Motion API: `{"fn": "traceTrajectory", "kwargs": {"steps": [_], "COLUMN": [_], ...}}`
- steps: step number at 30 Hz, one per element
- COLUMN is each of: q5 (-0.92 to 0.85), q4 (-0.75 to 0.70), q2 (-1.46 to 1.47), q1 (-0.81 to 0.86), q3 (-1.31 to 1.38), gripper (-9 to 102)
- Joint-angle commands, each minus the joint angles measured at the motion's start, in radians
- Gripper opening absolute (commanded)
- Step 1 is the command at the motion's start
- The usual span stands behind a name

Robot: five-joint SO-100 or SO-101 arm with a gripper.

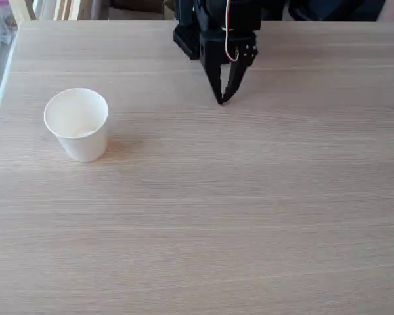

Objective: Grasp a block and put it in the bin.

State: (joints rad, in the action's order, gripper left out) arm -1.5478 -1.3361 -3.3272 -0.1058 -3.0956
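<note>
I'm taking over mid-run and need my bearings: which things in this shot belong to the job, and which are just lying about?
Job:
- paper cup, upright on the table's left in the fixed view
- gripper, tips together near the far edge

Just there:
- wooden table
- furniture beyond the far edge

I can't make out a block.

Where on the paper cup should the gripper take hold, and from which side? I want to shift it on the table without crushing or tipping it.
Judging from the fixed view, grip the paper cup across its side wall just under the rolled rim, coming from its right, where the gripper is. It stands upright, mouth up, tapering downward; the rim stiffens the thin wall and would probably stop the fingers slipping upward. Close gently.
</note>
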Motion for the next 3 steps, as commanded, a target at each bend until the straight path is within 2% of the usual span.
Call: {"fn": "traceTrajectory", "kwargs": {"steps": [1, 3], "q5": [-0.011, -0.011], "q4": [-0.006, -0.006], "q2": [-0.005, -0.005], "q1": [0.006, 0.006], "q3": [-0.011, -0.011], "gripper": [0, 0]}}
